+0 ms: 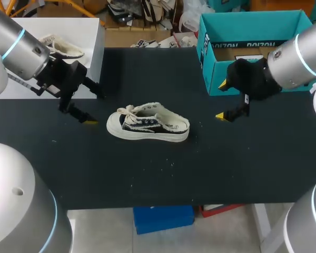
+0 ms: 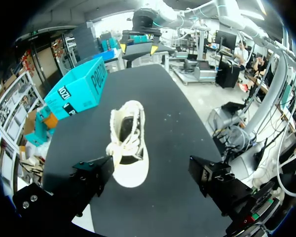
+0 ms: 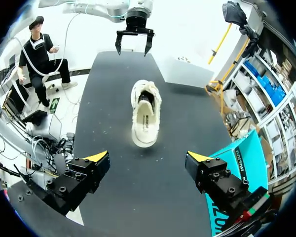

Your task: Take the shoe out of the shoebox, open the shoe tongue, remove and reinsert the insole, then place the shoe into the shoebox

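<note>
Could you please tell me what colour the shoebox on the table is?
The shoebox is teal; the head view shows it best.

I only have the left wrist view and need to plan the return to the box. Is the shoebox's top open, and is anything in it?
Observer: It is open. The head view shows the shoebox with no shoe inside.
Operator: My own fingertips are in frame. How do they stand?
Observer: The left end effector is open, just short of the toe of the shoe, touching nothing.
Operator: How much room is there behind the heel?
Observer: The right wrist view shows bare table between the heel and the right end effector, which is open too.
</note>
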You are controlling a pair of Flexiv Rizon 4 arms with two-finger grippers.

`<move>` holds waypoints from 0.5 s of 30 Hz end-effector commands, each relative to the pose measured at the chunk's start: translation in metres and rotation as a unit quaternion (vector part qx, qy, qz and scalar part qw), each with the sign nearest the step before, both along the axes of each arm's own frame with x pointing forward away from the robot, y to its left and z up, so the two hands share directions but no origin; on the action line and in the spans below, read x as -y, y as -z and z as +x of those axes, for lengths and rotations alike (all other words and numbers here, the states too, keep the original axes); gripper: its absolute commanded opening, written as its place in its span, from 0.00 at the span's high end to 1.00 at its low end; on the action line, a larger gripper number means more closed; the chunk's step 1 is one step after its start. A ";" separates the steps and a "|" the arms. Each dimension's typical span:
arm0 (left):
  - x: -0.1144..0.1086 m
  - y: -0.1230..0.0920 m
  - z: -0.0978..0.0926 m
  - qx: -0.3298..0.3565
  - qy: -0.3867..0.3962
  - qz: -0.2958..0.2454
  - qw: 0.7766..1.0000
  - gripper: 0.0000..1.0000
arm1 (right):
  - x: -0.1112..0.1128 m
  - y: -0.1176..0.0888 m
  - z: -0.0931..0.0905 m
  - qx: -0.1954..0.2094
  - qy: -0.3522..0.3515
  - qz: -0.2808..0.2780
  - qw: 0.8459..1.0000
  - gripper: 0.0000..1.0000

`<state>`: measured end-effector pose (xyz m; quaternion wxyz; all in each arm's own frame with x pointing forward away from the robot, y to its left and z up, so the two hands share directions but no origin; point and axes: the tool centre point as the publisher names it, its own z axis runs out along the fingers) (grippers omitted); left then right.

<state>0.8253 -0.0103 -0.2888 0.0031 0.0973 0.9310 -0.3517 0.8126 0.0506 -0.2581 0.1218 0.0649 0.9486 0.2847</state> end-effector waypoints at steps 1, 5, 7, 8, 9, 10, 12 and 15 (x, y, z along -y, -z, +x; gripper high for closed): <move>0.000 0.002 0.000 0.002 0.000 -0.001 1.000 0.00 | 0.000 -0.001 0.000 0.000 0.001 -0.001 1.000 0.00; 0.000 0.002 0.000 0.002 0.000 -0.001 1.000 0.00 | -0.005 0.001 0.000 -0.001 -0.001 0.021 1.000 0.00; 0.000 0.002 0.000 0.002 0.000 -0.001 1.000 0.00 | -0.011 0.009 0.000 -0.011 -0.008 0.037 0.999 0.00; 0.000 0.002 0.000 0.002 0.000 -0.001 1.000 0.00 | -0.016 0.014 0.001 -0.016 -0.013 0.051 0.999 0.00; 0.000 0.002 0.000 0.002 0.000 -0.001 1.000 0.00 | -0.020 0.016 0.001 -0.017 -0.016 0.064 0.998 0.00; 0.000 0.002 0.000 0.002 0.000 -0.001 1.000 0.00 | -0.024 0.019 0.002 -0.018 -0.017 0.078 0.997 0.00; 0.000 0.002 0.000 0.002 0.000 -0.001 1.000 0.00 | -0.028 0.025 0.002 -0.018 -0.022 0.093 0.995 0.00; 0.000 0.002 0.000 0.002 0.000 -0.001 1.000 0.00 | -0.038 0.037 0.004 -0.017 -0.026 0.120 0.992 0.00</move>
